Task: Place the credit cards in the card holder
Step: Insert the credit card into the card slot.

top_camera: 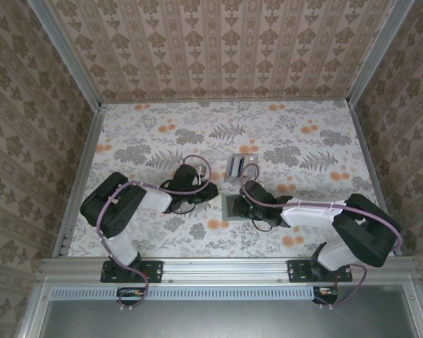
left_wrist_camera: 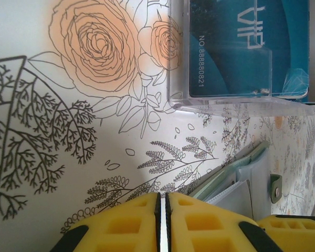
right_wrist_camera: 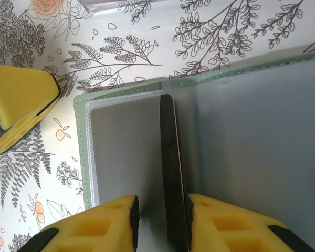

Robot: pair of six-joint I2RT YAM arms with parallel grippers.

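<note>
Currently mid-insert: right claw [right_wrist_camera: 161, 205] over the green card holder [right_wrist_camera: 252, 131] mid-counter, jaws apart, dark card [right_wrist_camera: 170, 157] edge-on against one pad. Left claw [left_wrist_camera: 161, 210] closed, empty, just left of it. Next, I reckon: seat the card, then fetch blue cards [left_wrist_camera: 241, 52] from the clear stand [left_wrist_camera: 178, 79] beyond.

Teal credit card [left_wrist_camera: 236, 58], grey-and-orange floral cloth [left_wrist_camera: 68, 157]
</note>
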